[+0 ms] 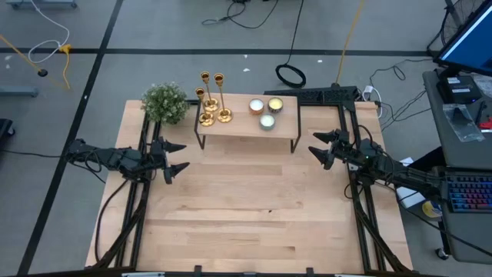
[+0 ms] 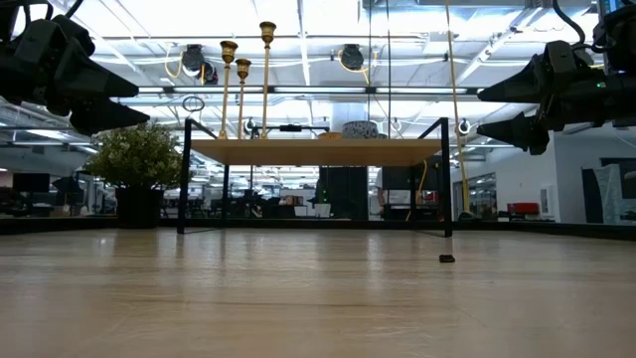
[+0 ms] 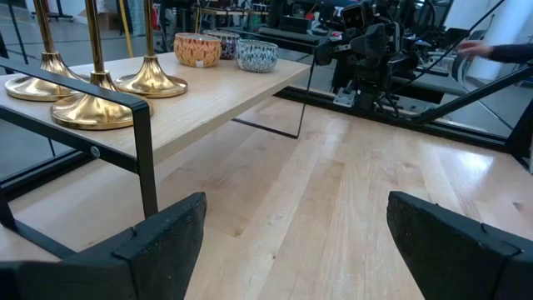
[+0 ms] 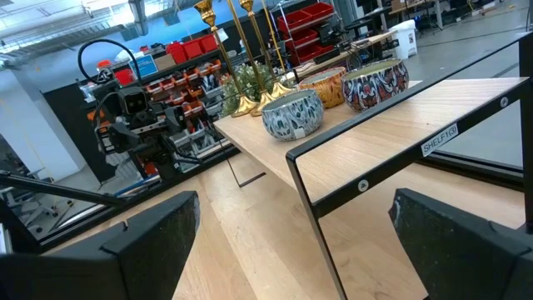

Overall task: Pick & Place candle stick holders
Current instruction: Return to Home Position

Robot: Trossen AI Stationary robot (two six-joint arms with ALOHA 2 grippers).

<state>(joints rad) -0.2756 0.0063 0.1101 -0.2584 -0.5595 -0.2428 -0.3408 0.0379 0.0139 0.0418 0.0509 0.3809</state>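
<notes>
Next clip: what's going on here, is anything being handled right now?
Nothing is being held. The three gold candle stick holders stand together at the end of the small shelf nearest the green plant. Three short candles sit at the shelf's other end. The left tool and right tool hang open above the table, one at each side, clear of the shelf.

Bright, even overhead light; faint shadows
</notes>
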